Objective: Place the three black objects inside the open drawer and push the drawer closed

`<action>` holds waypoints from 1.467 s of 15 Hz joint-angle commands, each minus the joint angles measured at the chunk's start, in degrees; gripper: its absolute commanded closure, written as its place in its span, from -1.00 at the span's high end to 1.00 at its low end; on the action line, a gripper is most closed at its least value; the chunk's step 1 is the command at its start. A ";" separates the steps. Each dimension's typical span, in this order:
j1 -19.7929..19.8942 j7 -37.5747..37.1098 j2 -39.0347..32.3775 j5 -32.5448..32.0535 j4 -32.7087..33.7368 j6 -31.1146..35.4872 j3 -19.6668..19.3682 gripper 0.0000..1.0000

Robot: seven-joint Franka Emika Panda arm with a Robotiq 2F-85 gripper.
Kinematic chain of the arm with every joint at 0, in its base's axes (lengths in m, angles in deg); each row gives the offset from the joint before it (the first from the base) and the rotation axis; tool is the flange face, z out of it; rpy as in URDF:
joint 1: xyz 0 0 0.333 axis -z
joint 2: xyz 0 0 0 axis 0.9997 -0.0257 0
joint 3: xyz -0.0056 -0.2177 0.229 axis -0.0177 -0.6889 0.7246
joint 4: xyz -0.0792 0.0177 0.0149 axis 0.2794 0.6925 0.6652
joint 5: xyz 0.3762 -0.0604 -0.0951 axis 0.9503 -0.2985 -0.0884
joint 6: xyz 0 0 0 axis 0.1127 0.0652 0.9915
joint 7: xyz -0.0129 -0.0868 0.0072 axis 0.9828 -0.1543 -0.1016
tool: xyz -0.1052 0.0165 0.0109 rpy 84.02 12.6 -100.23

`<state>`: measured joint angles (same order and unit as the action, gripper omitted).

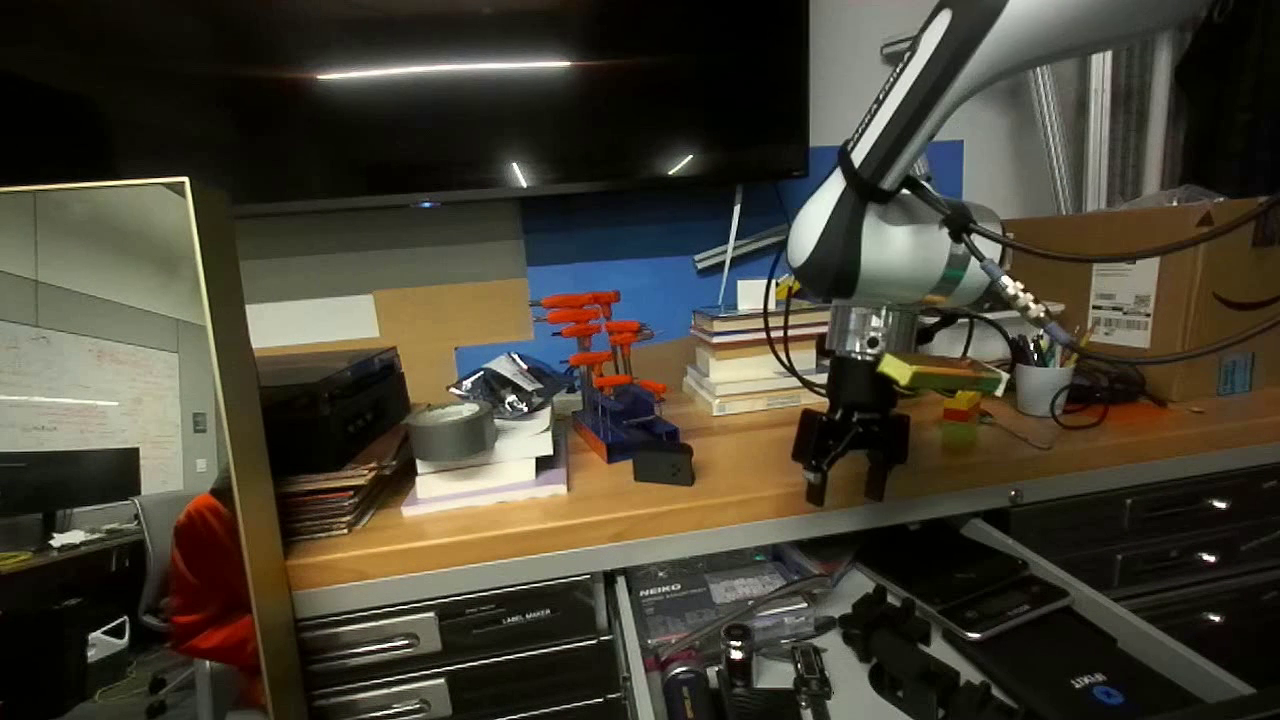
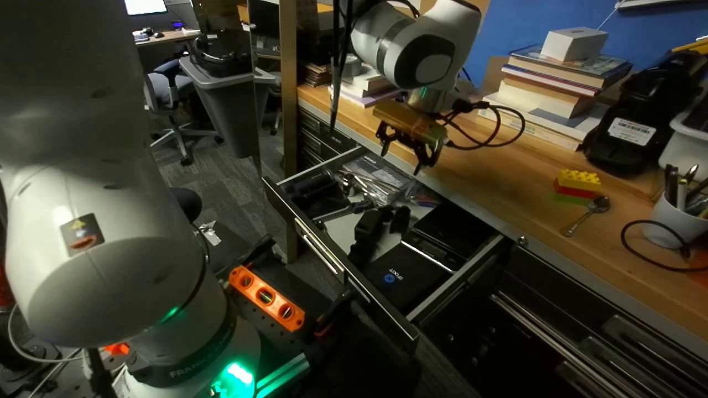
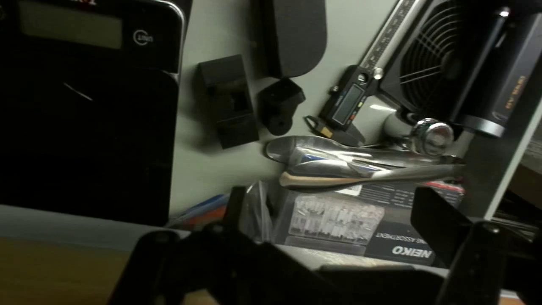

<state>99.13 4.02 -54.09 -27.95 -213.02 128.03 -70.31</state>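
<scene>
Brown wooden benchtop [image 1: 745, 465] with small black block [image 1: 660, 464] beside black two-finger pincer [image 1: 845, 497]; hangs released above pulled-out grey-walled drawer [image 2: 456, 278], angular black parts [image 3: 228, 101] inside.

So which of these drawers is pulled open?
The drawer holding the digital caliper and digital scale: it sticks out past the wooden worktop, contents exposed, while the LABEL MAKER drawer beside it is shut.
</scene>
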 commanded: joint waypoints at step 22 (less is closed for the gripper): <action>-16.66 -32.51 -5.89 -15.99 22.95 -14.98 -0.45 1.00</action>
<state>83.10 -34.88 -59.71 -42.73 -192.83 115.64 -71.44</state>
